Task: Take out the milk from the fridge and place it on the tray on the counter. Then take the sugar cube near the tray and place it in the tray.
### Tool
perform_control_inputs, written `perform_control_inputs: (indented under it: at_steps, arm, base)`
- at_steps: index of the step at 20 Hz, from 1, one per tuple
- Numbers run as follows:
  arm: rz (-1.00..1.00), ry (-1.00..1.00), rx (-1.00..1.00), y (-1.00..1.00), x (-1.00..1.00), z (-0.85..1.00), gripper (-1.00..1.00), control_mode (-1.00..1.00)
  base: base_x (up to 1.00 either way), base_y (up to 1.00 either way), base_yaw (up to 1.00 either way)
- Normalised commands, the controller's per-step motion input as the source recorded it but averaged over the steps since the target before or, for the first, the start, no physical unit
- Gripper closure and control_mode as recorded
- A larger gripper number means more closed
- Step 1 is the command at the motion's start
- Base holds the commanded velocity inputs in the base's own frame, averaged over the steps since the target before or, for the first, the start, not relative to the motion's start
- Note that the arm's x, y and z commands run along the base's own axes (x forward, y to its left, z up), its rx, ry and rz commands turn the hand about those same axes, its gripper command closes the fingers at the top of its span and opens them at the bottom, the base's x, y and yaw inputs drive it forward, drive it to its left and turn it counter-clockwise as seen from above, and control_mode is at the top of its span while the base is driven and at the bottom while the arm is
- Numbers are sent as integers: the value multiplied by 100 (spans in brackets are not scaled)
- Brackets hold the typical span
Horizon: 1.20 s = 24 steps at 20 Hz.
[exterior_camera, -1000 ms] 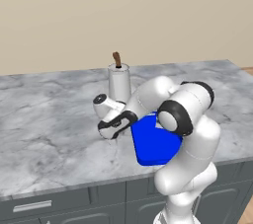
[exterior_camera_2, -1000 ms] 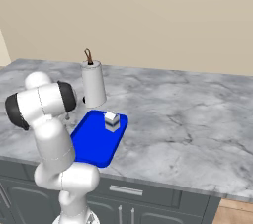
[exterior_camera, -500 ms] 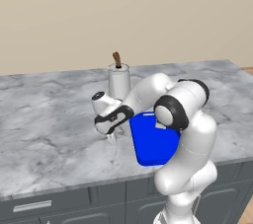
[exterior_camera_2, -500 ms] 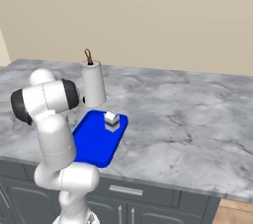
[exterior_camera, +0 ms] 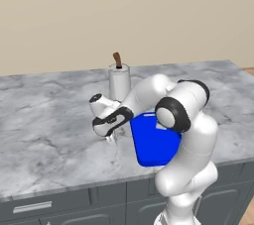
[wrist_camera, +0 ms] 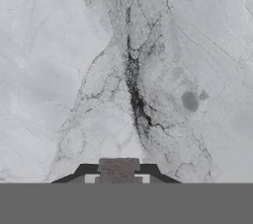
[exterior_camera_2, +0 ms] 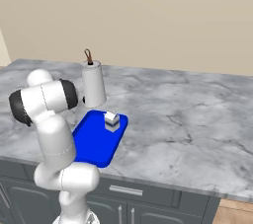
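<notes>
My gripper [exterior_camera: 110, 138] points down at the counter [exterior_camera: 47, 120], just left of the blue tray [exterior_camera: 155, 144]. Its jaws are shut on the sugar cube [wrist_camera: 118, 166], which appears in the hand view as a small shaded block between the dark fingertips [wrist_camera: 74, 177], low over the marble [wrist_camera: 74, 70]. The right base view has the milk [exterior_camera_2: 111, 121], a small white carton with a blue band, standing upright in the far part of the tray [exterior_camera_2: 91, 146]. My arm covers the milk in the left base view. The fridge is out of view.
A white paper-towel roll [exterior_camera: 119, 81] with a brown spindle stands just behind the tray, also seen as a roll [exterior_camera_2: 93, 86] from the right. The counter's front edge [exterior_camera: 74, 187] runs over dark cabinets with metal handles. Open marble [exterior_camera_2: 197, 114] lies right of the tray.
The gripper has moved a little left and up from the counter beside the tray, and its jaws have gone from open to shut on the small cube. Milk and tray have not moved.
</notes>
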Motion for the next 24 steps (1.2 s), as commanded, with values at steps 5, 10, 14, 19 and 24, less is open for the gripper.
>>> perform_control_inputs:
  at_steps: [5, 10, 14, 19, 24]
  arm:
    - [0, -12, -1, -6, -50, 5, 100, -100]
    - [-3, -4, 0, -25, -55, 78, 100, -100]
    - [-9, 0, 0, -66, -32, 98, 100, -100]
    - [-5, -1, 0, -96, -40, 39, 100, -100]
    - [0, -4, 0, -82, -25, -3, 100, -100]
  base:
    - [0, 0, 0]
    - [0, 0, 0]
    - [0, 0, 0]
    - [0, 0, 0]
    - [0, 0, 0]
